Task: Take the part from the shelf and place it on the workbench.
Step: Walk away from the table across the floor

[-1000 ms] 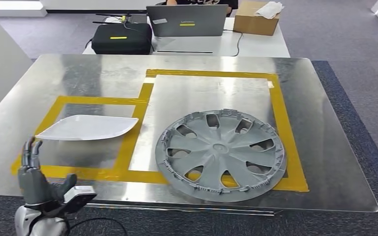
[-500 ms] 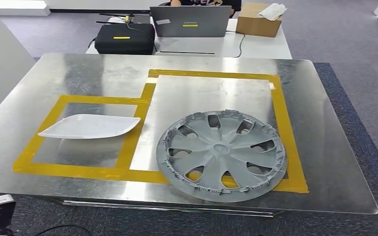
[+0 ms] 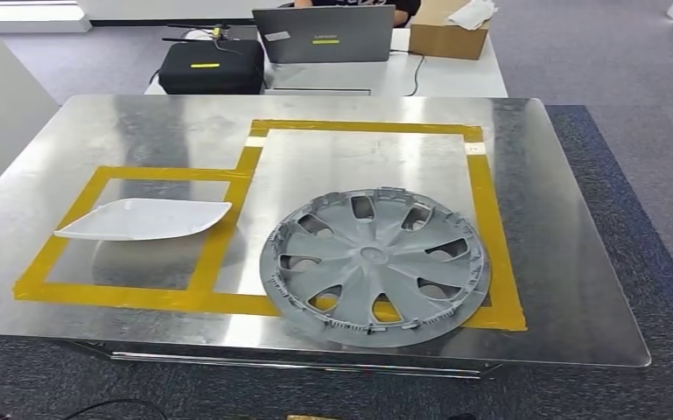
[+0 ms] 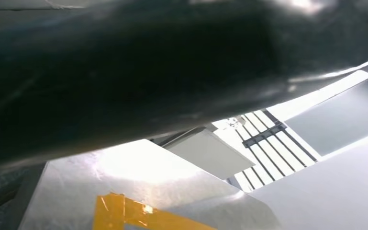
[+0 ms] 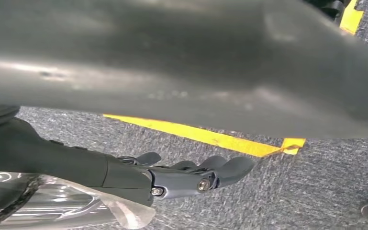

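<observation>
Hubcap (image 3: pixel 375 267) lies flat on workbench (image 3: pixel 569 254), mostly inside the big taped box, so placement looks done. Right hand (image 5: pixel 191 176) hangs over floor, fingers loosely apart, holding nothing; left hand's state can't be told.

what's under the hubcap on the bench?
The grey hubcap lies flat on the metal workbench, covering the near edge of the larger yellow tape rectangle. Tape shows through its near cutouts, bare metal through others. Whatever lies beneath its solid spokes is hidden.
</observation>
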You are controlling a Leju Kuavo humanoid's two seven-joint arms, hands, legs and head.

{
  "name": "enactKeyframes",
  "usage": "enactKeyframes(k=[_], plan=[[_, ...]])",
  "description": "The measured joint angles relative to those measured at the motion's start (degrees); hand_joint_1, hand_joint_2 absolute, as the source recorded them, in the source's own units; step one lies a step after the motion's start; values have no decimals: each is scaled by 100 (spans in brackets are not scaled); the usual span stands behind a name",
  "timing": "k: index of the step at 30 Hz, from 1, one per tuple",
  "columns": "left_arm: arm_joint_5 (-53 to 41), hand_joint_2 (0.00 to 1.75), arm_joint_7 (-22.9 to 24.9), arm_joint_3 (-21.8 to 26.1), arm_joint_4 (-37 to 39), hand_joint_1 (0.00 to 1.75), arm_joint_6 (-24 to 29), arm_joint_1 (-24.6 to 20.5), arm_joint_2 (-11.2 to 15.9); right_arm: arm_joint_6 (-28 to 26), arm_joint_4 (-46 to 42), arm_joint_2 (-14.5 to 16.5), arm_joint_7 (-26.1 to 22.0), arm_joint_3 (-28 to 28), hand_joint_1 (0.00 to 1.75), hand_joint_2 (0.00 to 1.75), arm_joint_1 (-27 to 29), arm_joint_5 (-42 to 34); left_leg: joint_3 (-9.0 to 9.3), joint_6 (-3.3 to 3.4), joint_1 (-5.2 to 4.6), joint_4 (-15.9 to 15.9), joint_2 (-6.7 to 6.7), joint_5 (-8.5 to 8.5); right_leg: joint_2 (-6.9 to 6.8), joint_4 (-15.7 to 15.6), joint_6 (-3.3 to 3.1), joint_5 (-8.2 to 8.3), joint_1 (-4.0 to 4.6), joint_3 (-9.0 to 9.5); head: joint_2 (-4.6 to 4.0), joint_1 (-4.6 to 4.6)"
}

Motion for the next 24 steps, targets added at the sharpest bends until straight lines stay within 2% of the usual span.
enactKeyframes(k=[1,2,4,5,6,7,9,10,11,12,13,15,16,17,19,20,21,22,24], plan=[[1,0,0,15,-1,0,-1,-13,-5,0,0,3,-2,0,0,0,-5,-1,138,23,-14,-289,-1,74,-1,-1,20,32,5,-19,0,2],[5,0,0,33,-1,0,-2,-24,-9,1,0,5,-4,0,0,0,-10,-4,194,39,-30,-441,-3,90,-1,-5,47,69,5,-42,0,3],[38,0,0,76,-1,0,-25,-34,-23,1,0,9,-11,-1,0,0,-11,-16,161,72,-51,-510,-2,136,-1,-30,120,154,-1,-75,0,4],[63,0,0,91,1,0,-45,-42,-34,1,0,9,-15,-2,0,0,-8,-28,132,100,-46,-536,7,188,3,-28,154,143,-6,-100,0,4],[92,0,0,103,3,0,-66,-58,-48,1,0,10,-17,-3,0,0,-3,-43,96,137,-35,-563,16,247,5,36,188,45,-8,-144,1,11],[124,0,0,111,8,0,-85,-79,-63,1,0,9,-19,-7,0,0,-1,-74,47,175,-21,-588,26,309,7,211,213,-148,-8,-217,1,22],[199,0,0,125,41,0,-104,-137,-95,-1,0,9,-20,-37,0,0,2,-167,-79,223,-18,-585,37,407,7,869,246,-677,-15,-418,1,40],[240,0,0,128,74,0,-108,-173,-111,-3,0,8,-20,-64,0,0,5,-227,-148,229,-22,-575,39,452,6,1207,257,-854,-16,-487,1,44],[273,0,0,128,115,0,-109,-213,-128,-5,-1,8,-22,-99,0,0,9,-280,-216,229,-26,-563,41,495,6,1418,266,-912,-16,-492,0,43],[305,0,0,127,163,0,-118,-253,-146,-7,-1,6,-27,-136,0,0,13,-330,-282,225,-27,-545,42,532,6,1432,271,-850,-15,-402,0,44],[337,0,0,127,217,0,-131,-289,-161,-8,-2,3,-35,-172,0,0,16,-377,-342,218,-27,-523,43,562,6,1239,268,-707,-15,-217,-1,45],[386,0,0,127,353,0,-169,-362,-191,-2,-5,-5,-55,-244,0,0,14,-470,-444,184,-36,-465,44,609,4,455,245,-454,-9,352,-1,46],[391,0,0,127,431,0,-187,-408,-203,4,-7,-9,-63,-281,0,0,10,-513,-483,159,-44,-439,45,637,4,100,232,-412,-4,585,-1,44],[386,0,0,127,508,0,-204,-457,-214,14,-8,-10,-68,-315,0,0,8,-546,-516,132,-51,-419,47,672,6,-138,223,-414,2,729,-1,43],[394,0,0,126,653,0,-233,-535,-234,41,-8,-11,-69,-373,0,0,14,-592,-565,73,-56,-405,47,757,10,-260,204,-424,7,751,0,38],[420,0,1,125,724,0,-240,-555,-240,58,-8,-10,-66,-397,0,0,19,-606,-590,44,-52,-389,40,755,4,-275,166,-393,-4,723,0,41],[452,0,2,126,795,0,-244,-568,-244,72,-8,-10,-60,-421,0,0,21,-618,-627,13,-49,-336,33,684,-3,-289,116,-355,-17,689,1,36],[478,0,3,127,870,0,-243,-580,-241,81,-8,-10,-54,-446,0,0,21,-628,-687,-20,-40,-175,27,506,-11,-303,59,-306,-30,641,1,27],[519,0,3,129,1041,0,-233,-606,-233,89,-9,-10,-44,-481,0,0,20,-644,-856,-76,-8,449,22,-36,-22,-305,-4,-208,-32,518,0,9]])
